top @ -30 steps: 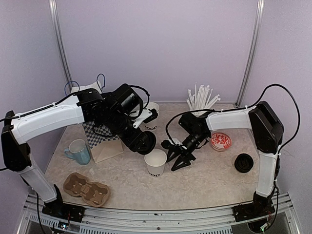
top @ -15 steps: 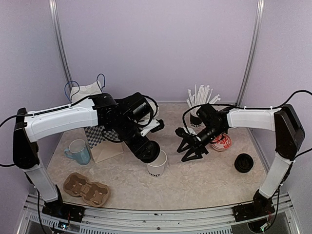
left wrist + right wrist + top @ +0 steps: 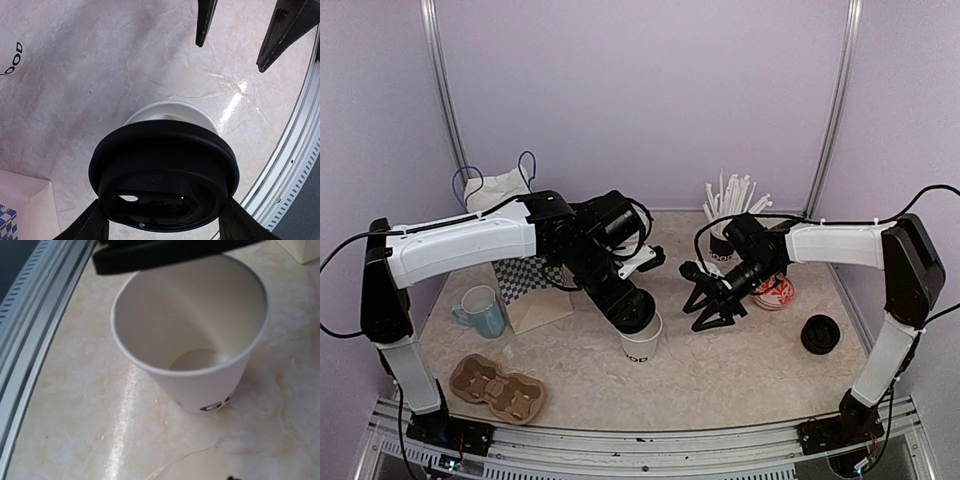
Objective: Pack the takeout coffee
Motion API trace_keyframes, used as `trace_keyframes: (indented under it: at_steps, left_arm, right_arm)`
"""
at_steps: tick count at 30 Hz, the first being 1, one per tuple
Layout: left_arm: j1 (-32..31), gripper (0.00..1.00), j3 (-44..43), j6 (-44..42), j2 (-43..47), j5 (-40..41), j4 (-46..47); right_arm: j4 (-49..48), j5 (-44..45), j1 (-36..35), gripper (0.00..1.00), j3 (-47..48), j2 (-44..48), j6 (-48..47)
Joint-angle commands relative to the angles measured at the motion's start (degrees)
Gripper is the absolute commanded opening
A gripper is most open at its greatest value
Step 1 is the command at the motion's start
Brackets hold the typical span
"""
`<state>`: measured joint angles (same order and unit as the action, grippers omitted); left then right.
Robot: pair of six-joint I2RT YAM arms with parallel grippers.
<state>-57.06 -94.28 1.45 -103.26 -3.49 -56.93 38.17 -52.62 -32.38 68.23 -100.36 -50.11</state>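
Note:
An open white paper cup (image 3: 640, 342) with black lettering stands upright at the table's front middle. My left gripper (image 3: 626, 308) is shut on a round black lid (image 3: 632, 314), which it holds tilted just above the cup's rim. From the left wrist, the lid (image 3: 165, 175) sits between the fingers (image 3: 94, 226) and covers most of the cup (image 3: 172, 109). A second lettered cup (image 3: 9, 56) shows at that view's left edge. My right gripper (image 3: 710, 305) hangs open and empty to the cup's right. Its wrist view shows the empty cup (image 3: 192, 372) and the lid's edge (image 3: 165, 254).
A cardboard cup carrier (image 3: 498, 388) lies front left, with a light-blue mug (image 3: 480, 308) and a checkered box (image 3: 528, 290) behind it. A cup of white straws (image 3: 730, 215) stands at the back. A red patterned dish (image 3: 775, 290) and a spare black lid (image 3: 820, 333) lie right.
My left arm has carried the lid right and forward to just over the cup. The right gripper has drawn back from the cup to the right and stays there.

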Motion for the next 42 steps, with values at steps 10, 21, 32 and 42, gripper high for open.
trace_keyframes:
  at_steps: [10,21,32,42]
  left_arm:
    - [-0.33,0.68,-2.46,-0.40,-2.87,-0.95,-0.31]
    - [-0.97,0.73,-4.10,-0.05,-6.00,-0.54,-0.24]
    - [-2.50,0.86,-6.00,0.84,-8.49,1.12,-0.28]
    - [-3.79,0.99,-8.85,1.36,-7.02,6.02,-0.88]
  right_arm:
    - [0.48,-1.78,1.10,0.55,-1.17,0.25,-0.86]
    - [1.05,-2.15,1.44,0.55,-1.10,0.07,-1.22]
    - [1.17,-2.53,1.69,0.55,-1.11,0.34,-0.78]
    - [2.37,-2.75,2.32,0.55,0.35,0.94,1.71]
